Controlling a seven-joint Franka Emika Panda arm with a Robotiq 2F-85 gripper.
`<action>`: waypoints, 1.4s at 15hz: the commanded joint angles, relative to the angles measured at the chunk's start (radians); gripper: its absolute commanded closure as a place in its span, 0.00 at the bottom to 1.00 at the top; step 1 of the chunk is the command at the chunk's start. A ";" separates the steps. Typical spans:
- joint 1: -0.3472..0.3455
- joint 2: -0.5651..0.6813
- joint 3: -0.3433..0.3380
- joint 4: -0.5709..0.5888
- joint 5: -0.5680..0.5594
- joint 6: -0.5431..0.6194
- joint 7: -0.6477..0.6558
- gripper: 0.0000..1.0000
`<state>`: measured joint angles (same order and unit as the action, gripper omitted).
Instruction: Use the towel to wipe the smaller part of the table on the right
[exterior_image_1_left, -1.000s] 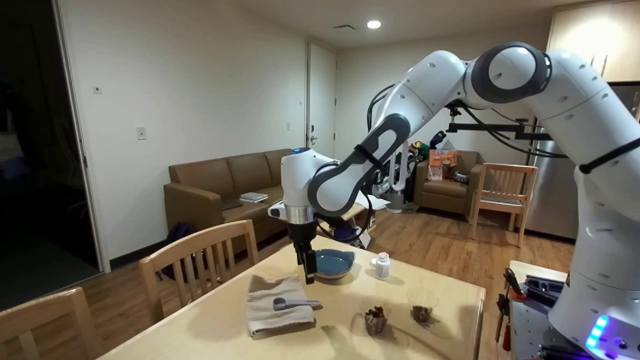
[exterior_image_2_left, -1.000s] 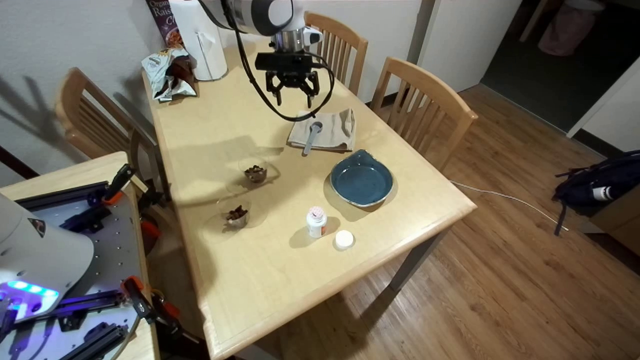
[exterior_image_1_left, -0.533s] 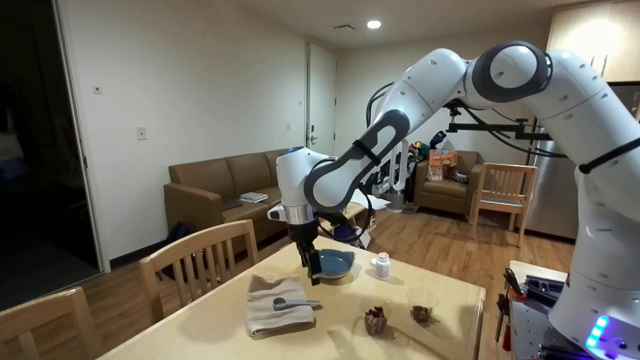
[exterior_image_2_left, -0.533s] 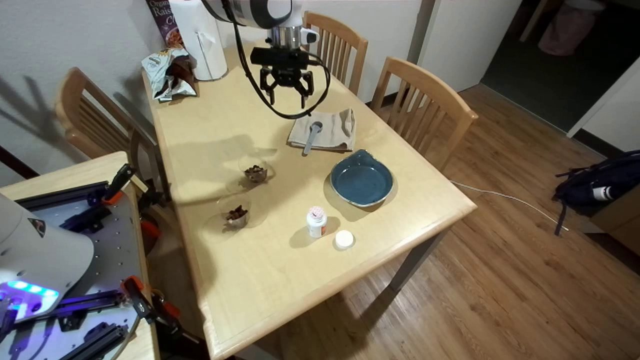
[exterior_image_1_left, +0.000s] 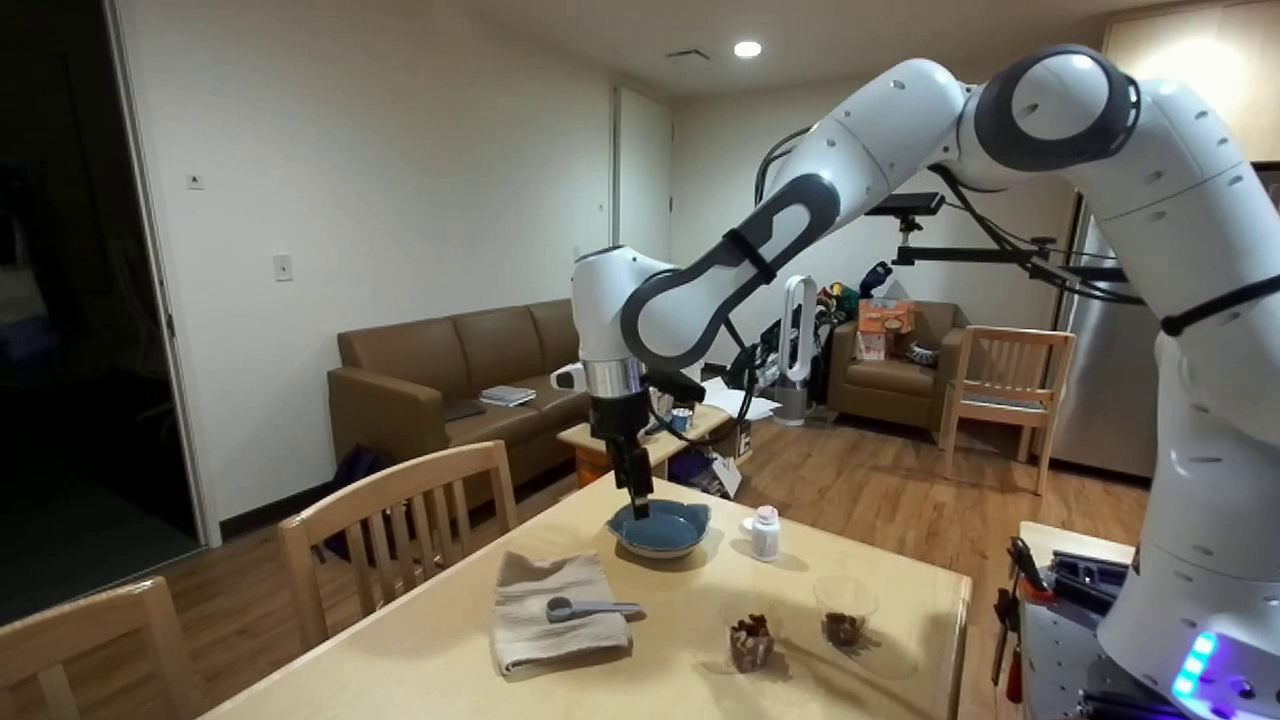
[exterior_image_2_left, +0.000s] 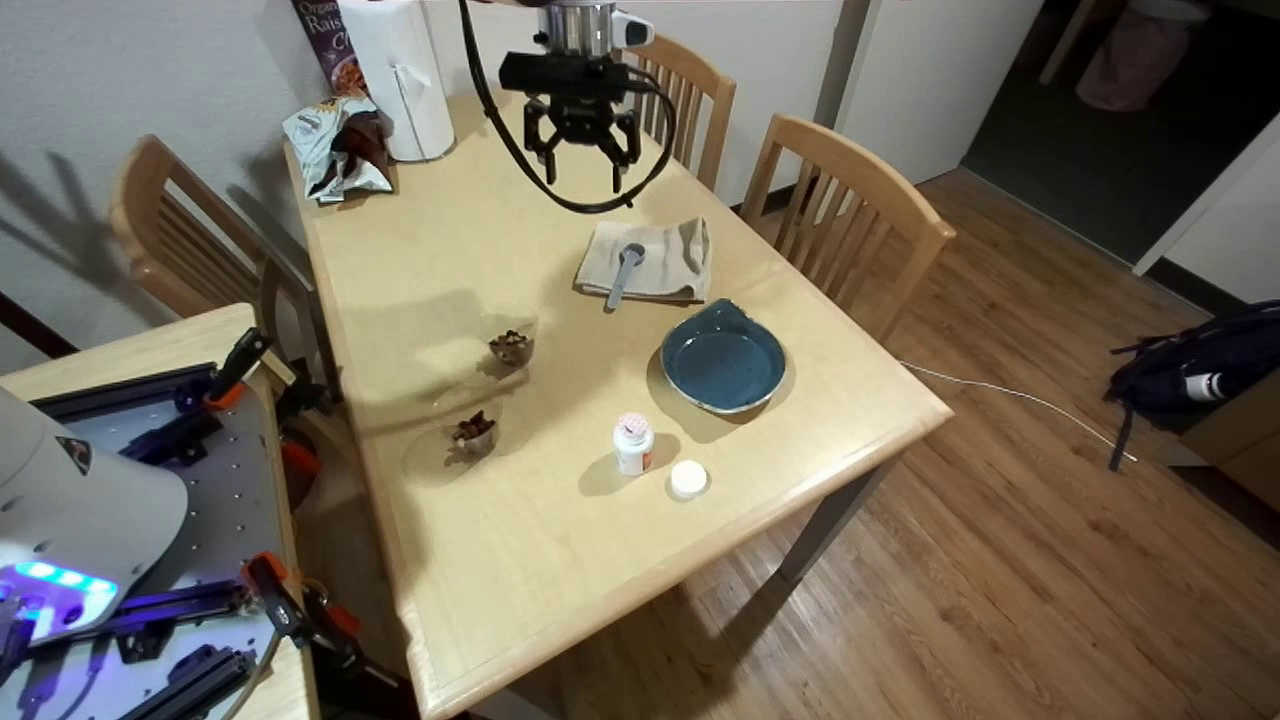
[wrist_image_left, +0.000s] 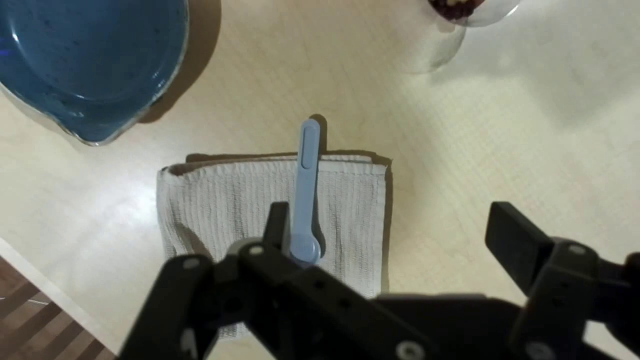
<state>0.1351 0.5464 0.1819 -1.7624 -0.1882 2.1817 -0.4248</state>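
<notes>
A folded beige towel (exterior_image_1_left: 535, 640) lies on the light wooden table (exterior_image_1_left: 420, 660); it also shows in an exterior view (exterior_image_2_left: 675, 260) and in the wrist view (wrist_image_left: 350, 215). A grey-blue scoop (wrist_image_left: 306, 185) lies on top of the towel, its handle end reaching past the towel's edge; it shows in both exterior views (exterior_image_1_left: 598, 607) (exterior_image_2_left: 624, 275). My gripper (exterior_image_2_left: 583, 182) is open and empty, held in the air above the table. In the wrist view my gripper (wrist_image_left: 395, 222) has one finger over the towel beside the scoop and the other over bare wood, hiding part of the towel.
A blue dish (exterior_image_2_left: 724, 362) sits close to the towel. A white bottle (exterior_image_2_left: 633, 445), its cap (exterior_image_2_left: 688, 479) and two clear cups (exterior_image_2_left: 512, 347) (exterior_image_2_left: 475, 433) with dark pieces stand nearby. A paper towel roll (exterior_image_2_left: 410, 90) and snack bag (exterior_image_2_left: 340, 150) stand at the far end. Chairs (exterior_image_1_left: 400, 520) line the side.
My gripper moves slightly sideways, then rises higher above the table. It stays open. The towel, scoop, dish, cups and bottle have not moved.
</notes>
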 joint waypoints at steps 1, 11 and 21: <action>-0.044 -0.075 0.012 -0.049 0.030 -0.034 -0.080 0.00; -0.039 -0.056 0.004 -0.021 0.028 -0.038 -0.133 0.00; -0.083 0.109 0.051 0.038 0.075 0.243 -0.288 0.00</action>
<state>0.0925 0.5498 0.1964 -1.7800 -0.1582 2.3119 -0.6161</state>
